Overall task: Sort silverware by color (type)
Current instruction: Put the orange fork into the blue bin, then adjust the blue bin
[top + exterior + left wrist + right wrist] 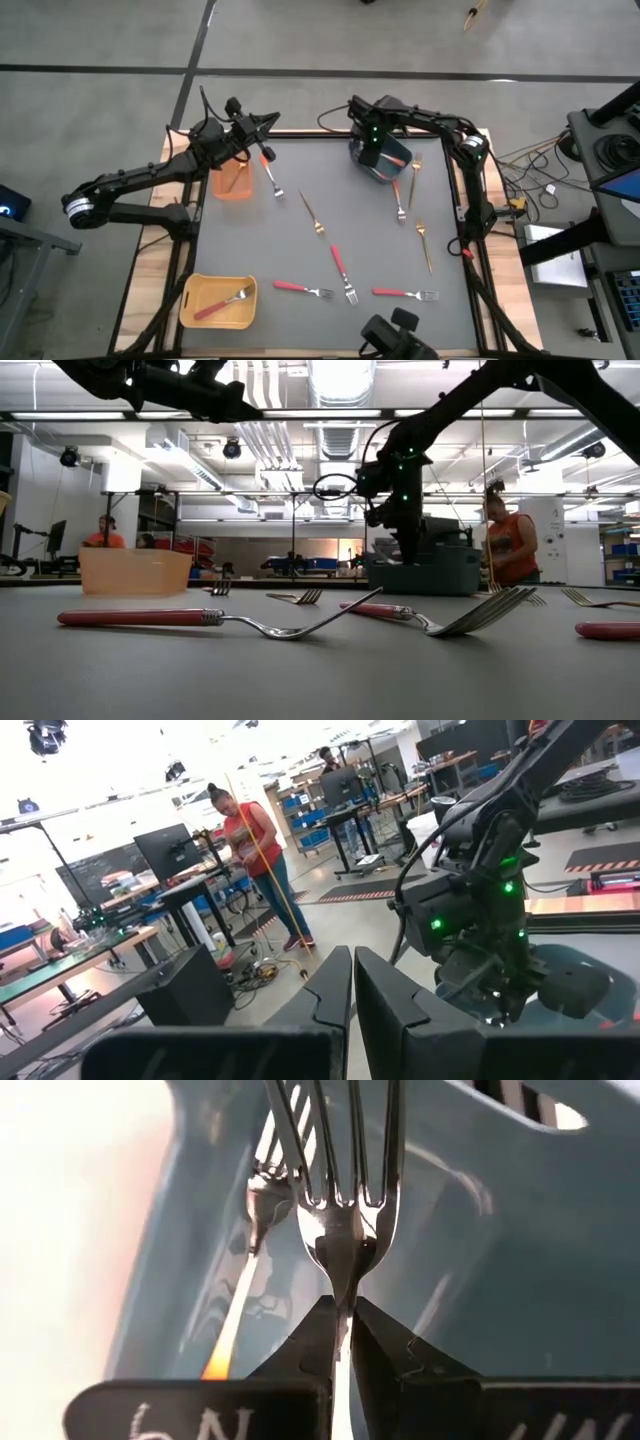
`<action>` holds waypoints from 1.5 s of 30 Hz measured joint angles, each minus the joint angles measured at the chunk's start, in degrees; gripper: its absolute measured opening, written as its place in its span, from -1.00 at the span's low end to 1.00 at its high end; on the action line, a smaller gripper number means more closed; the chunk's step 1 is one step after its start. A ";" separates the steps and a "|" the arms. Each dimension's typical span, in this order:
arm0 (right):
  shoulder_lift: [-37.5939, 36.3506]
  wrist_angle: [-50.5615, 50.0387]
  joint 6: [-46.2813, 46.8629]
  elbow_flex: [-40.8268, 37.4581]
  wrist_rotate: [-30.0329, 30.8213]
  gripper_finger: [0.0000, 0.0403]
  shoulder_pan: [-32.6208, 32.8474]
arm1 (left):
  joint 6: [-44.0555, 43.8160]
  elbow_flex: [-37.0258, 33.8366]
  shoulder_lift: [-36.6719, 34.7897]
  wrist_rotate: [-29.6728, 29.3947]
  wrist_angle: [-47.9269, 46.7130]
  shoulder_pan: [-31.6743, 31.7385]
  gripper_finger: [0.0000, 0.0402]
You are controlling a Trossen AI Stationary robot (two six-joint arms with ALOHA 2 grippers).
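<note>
My right gripper (340,1305) hangs over the blue-grey bin (385,165) at the mat's far right, shut on a silver fork (340,1200) whose handle is hidden. An orange-handled fork (240,1300) lies inside that bin. My left gripper (352,960) is shut on nothing and held level above the orange bin (235,182). An orange-handled fork (271,172) lies flat on the mat beside that bin. Gold forks (313,213) and red-handled forks (341,268) lie scattered on the mat. One red-handled fork (222,302) lies in the yellow bin (190,310). My right gripper pinches the fork's narrow neck (342,1275), just behind the tines, between its two fingers. The fingers point down from above and cross the fork. The fork is held roughly level over the blue-grey bin; the tines' ends lie outside the frame.
More forks lie on the right side of the mat: a gold one (424,245), another gold one (415,170) beside the blue-grey bin and two red-handled ones (405,293). Beyond the far edge stand people (505,545) and workbenches.
</note>
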 joint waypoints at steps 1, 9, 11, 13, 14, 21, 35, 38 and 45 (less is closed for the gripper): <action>-0.36 0.02 -0.12 0.00 -0.04 -0.93 0.00 | -0.02 0.00 0.00 0.00 -0.02 0.00 -1.00; -1.31 -4.14 7.87 3.93 -0.09 -0.94 0.02 | -0.15 0.00 -0.01 0.00 -0.02 0.00 -1.00; -0.70 -7.99 9.28 5.09 -0.09 -0.94 0.00 | -0.15 0.00 -0.02 -0.01 -0.02 0.00 -1.00; 0.43 -11.04 9.89 5.66 -0.04 -0.94 0.03 | -0.09 0.00 -0.02 -0.01 0.00 0.00 -1.00; 1.03 -11.77 10.00 5.74 -0.07 -0.94 0.04 | -0.04 0.00 -0.02 -0.02 0.00 0.00 -1.00; 2.86 -9.80 6.65 5.83 -0.14 -0.94 0.04 | 0.24 0.00 -0.02 -0.02 -0.02 0.00 -1.00; 6.58 -9.35 4.55 5.75 -0.13 -0.85 0.13 | 0.24 0.00 -0.02 -0.04 -1.07 0.00 -1.00; 6.58 -8.72 4.62 5.77 -0.12 -0.71 0.15 | 0.26 0.00 -0.02 -0.04 -1.11 0.00 -1.00; 5.21 -8.87 4.63 5.76 -0.07 -0.55 0.15 | 0.26 0.00 -0.02 -0.04 -1.21 0.00 -1.00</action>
